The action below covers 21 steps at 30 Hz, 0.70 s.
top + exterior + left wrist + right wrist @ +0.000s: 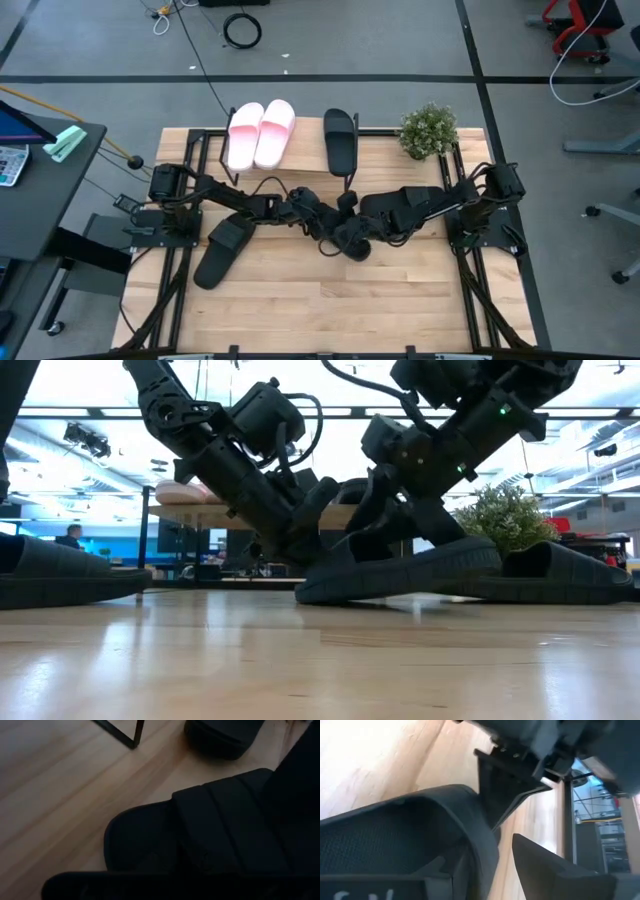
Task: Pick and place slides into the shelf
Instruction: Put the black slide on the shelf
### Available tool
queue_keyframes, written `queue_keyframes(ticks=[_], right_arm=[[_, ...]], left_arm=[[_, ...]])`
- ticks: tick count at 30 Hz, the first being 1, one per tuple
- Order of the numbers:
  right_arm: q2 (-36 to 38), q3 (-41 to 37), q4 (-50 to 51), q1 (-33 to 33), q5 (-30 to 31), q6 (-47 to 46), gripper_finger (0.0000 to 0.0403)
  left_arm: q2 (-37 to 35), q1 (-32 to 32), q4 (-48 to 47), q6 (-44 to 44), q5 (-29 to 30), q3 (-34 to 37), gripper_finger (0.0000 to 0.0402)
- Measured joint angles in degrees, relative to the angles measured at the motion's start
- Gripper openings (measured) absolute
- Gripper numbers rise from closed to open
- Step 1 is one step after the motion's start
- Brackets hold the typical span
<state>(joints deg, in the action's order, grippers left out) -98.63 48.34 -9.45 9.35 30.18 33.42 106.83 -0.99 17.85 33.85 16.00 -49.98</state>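
- A black slide [352, 243] is met by both claws at the desk [330, 310] centre, tilted.
- Left claw [322, 218]: finger state cannot be told; right claw [352, 228]: partly open.
- Two pink slides [260, 132] and one black slide [341, 139] are seen on the shelf [300, 165] at 12 o'clock.

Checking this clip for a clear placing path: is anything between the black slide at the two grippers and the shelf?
Nothing visible blocks it. The black slide sits mid-table with the left gripper and right gripper meeting over it. The shelf lies just beyond, with free board between the pink pair and another black slide.
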Motion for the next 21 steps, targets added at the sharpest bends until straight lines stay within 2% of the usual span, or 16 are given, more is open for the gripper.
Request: queue_keyframes(ticks=[4, 9, 18, 21], right_arm=[[-0.9, 0.0, -0.1, -1.7, -2.2, 0.0, 0.0151], [-1.0, 0.0, 0.4, -1.9, -1.4, 0.3, 0.0141], [-0.5, 0.0, 1.4, 3.9, -0.5, -4.3, 0.0057], [0.2, 0.0, 3.8, 6.6, 2.6, -6.0, 0.0033]], left_arm=[[0.0, -0.7, 2.0, -0.8, -1.4, 0.0, 0.0005], [0.0, -0.8, 1.6, -2.0, -1.9, 0.0, 0.0014], [-0.1, -0.8, -0.9, -3.5, -2.3, -0.1, 0.0005], [-0.1, -0.8, -1.6, -3.5, -2.3, -0.2, 0.0007]])
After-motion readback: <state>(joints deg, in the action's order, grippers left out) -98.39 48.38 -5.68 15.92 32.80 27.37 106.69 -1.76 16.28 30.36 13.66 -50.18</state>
